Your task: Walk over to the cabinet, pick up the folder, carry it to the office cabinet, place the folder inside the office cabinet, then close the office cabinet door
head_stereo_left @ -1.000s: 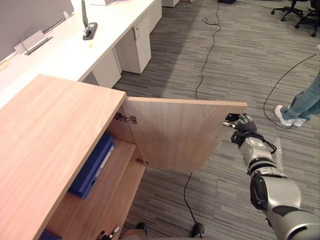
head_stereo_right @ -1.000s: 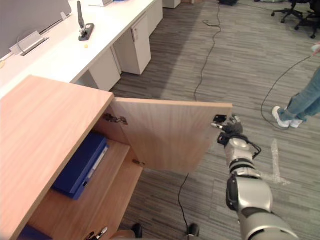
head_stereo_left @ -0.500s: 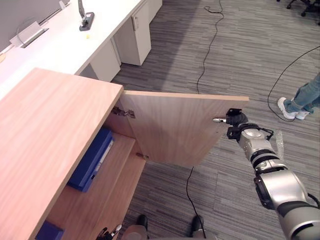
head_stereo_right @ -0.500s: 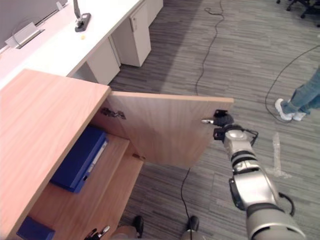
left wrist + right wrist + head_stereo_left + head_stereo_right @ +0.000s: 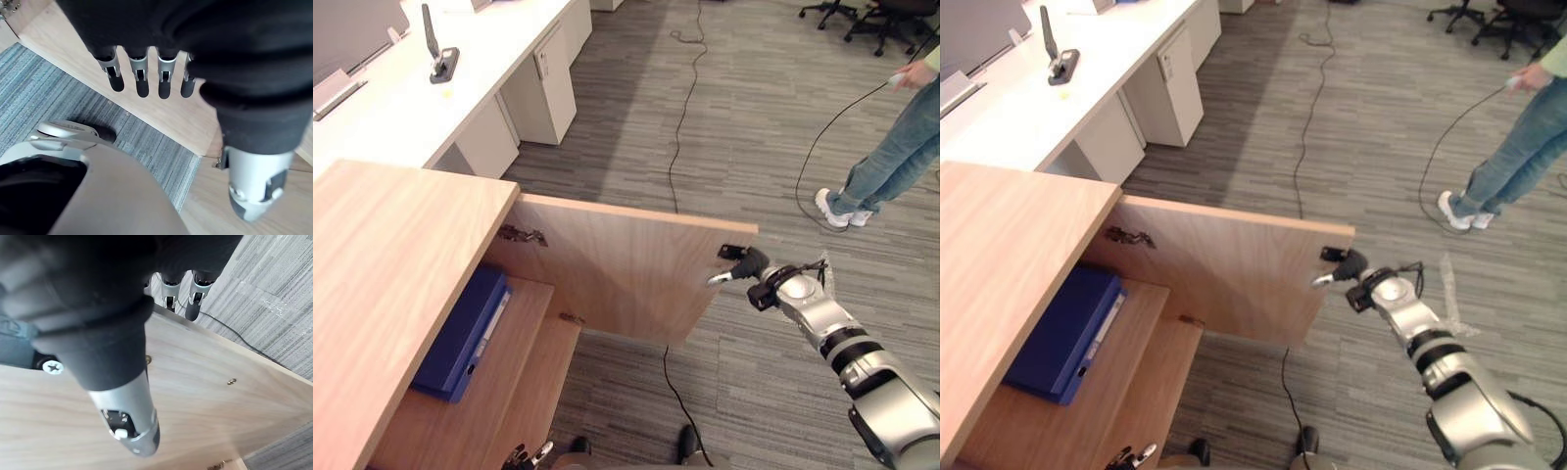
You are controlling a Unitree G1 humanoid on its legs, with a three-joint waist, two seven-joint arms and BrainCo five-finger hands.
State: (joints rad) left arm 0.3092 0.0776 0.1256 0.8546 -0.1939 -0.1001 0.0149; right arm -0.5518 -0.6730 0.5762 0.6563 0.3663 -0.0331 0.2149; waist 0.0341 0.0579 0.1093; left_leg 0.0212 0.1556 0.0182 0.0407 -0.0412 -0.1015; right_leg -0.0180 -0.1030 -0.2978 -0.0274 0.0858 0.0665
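Desk, white, ran along the far left, with a black stand upright on it and a white drawer unit beneath its right end. Nearer the robot, the office cabinet showed a light wood top, and its interior was exposed on the right side. The folder, blue, lay flat on the cabinet's shelf, under the overhang of the top and well apart from both hands.

The left hand hung low beside the cabinet's front. In its wrist view the fingers were straight, slightly apart, and held nothing; the thumb stood clear of them.

The cabinet door stood wide open, hinged at its left and swung out over the grey carpet, its inner face toward the camera. A metal hinge was visible at the upper left corner of the door, and a small black catch near the upper corner of its free edge.

The right hand was at that free edge, just below the catch. Its thumb lay straight along the inner face. Its fingers reached straight past the door's edge, side by side, not curled around it.

A person in jeans and white shoes stood at the far right, well apart from the cabinet.
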